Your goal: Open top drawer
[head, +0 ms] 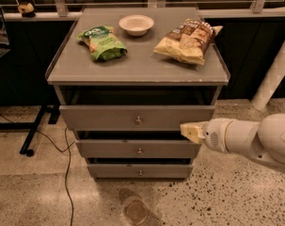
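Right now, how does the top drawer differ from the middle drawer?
The top drawer is wider and taller than the middle drawer, and it stands further out. Both are grey with one small round knob. The gripper is by the top drawer's lower right corner.

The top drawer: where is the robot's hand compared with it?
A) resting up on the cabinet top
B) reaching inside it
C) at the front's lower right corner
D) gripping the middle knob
C: the gripper sits at the lower right corner of the top drawer front, well away from its knob.
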Controlling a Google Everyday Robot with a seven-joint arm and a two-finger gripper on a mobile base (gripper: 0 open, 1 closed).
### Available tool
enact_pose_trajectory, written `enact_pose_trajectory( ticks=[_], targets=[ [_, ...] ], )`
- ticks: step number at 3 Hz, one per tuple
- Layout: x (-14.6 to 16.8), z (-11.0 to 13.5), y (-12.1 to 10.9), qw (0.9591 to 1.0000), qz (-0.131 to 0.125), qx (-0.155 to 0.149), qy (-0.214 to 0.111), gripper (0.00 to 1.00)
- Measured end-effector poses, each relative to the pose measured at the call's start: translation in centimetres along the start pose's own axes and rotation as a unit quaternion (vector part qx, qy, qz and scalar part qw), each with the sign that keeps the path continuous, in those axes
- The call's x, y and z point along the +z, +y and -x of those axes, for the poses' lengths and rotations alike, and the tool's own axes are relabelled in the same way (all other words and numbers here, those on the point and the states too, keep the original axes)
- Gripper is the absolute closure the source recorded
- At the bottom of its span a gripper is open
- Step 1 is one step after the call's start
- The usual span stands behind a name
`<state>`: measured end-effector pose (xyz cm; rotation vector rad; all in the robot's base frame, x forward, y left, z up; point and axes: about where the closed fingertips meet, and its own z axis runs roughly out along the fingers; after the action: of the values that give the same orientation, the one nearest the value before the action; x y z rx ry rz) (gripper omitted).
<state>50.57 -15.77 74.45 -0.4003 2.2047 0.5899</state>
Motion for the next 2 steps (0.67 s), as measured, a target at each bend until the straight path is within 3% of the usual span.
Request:
enact_pose_trajectory(
  ticks=[1, 2],
  targets=[
    [1.75, 0.81, -1.09, 0.996, 0.066, -0.059, -0.013, 1.0],
    [1.95, 0.97, -0.98, 0.9934, 0.08, -0.081, -0.015, 1.0]
  ],
)
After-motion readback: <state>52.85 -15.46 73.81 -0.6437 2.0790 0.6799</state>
